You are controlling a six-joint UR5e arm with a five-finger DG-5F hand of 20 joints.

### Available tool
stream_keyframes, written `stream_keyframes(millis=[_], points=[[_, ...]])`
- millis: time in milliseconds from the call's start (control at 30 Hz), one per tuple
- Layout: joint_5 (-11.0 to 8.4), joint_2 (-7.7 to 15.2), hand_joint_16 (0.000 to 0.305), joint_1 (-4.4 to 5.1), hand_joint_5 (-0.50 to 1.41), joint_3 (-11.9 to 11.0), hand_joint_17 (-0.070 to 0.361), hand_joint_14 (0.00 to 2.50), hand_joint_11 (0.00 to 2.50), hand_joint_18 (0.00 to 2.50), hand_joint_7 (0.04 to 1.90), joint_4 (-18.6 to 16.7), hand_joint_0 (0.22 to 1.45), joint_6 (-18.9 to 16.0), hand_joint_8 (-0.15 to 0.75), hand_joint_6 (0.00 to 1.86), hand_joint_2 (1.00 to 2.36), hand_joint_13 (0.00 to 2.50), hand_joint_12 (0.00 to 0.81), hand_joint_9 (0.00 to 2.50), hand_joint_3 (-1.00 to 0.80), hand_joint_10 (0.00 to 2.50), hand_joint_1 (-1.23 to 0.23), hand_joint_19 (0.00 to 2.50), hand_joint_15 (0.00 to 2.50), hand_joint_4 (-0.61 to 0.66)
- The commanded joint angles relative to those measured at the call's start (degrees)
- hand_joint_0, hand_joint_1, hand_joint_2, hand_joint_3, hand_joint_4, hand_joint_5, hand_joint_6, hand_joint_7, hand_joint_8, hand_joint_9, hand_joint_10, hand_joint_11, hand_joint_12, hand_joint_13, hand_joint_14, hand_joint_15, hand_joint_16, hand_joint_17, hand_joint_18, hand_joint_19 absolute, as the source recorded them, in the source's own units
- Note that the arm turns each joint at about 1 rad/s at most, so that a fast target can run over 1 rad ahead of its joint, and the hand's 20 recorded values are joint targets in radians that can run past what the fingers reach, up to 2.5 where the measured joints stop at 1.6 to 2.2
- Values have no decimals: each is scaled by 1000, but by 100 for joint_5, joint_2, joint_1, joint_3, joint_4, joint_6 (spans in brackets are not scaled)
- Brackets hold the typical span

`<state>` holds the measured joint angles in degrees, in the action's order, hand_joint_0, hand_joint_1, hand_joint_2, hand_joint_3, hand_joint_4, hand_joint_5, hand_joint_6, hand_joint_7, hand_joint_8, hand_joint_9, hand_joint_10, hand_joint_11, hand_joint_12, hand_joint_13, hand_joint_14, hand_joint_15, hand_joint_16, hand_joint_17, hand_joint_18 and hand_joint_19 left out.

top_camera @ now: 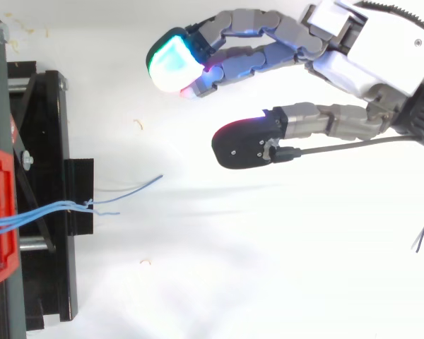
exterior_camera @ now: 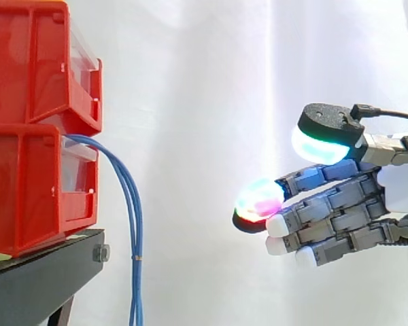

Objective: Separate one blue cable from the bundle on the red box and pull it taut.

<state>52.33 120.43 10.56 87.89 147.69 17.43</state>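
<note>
Hand (exterior_camera: 396, 195) sits level with the cables (exterior_camera: 132, 224) but well apart, empty. Fingers (exterior_camera: 326, 214) are near straight and close together, thumb spread off them, likely a gap to take one strand. Cables spill from the lower bin (exterior_camera: 34, 190) and hang bunched past the stand (exterior_camera: 47, 272).

A bright white curtain (exterior_camera: 211, 81) hangs behind the black stand (exterior_camera: 41, 285).

Hand (exterior_camera: 357, 204) enters from the right, fingers (exterior_camera: 326, 204) stretched out to the left, nearly straight, holding nothing. Thumb (exterior_camera: 326, 132) sits apart above them.
</note>
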Motion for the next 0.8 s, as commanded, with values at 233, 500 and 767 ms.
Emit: stream_keyframes(millis=[233,500,767], points=[[-83,200,39,43,-163,0,87,7,259,551,724,-302,563,173,285,502,1000,610,310,803,-500,5,-626,327,247,254],[-83,464,39,95,-163,-9,87,7,259,550,726,-777,564,138,286,502,1000,611,309,804,-500,6,-625,327,247,254],[-92,736,39,104,-162,-88,87,7,260,550,722,-1146,564,111,287,502,1000,612,310,806,-500,5,-626,323,244,252]])
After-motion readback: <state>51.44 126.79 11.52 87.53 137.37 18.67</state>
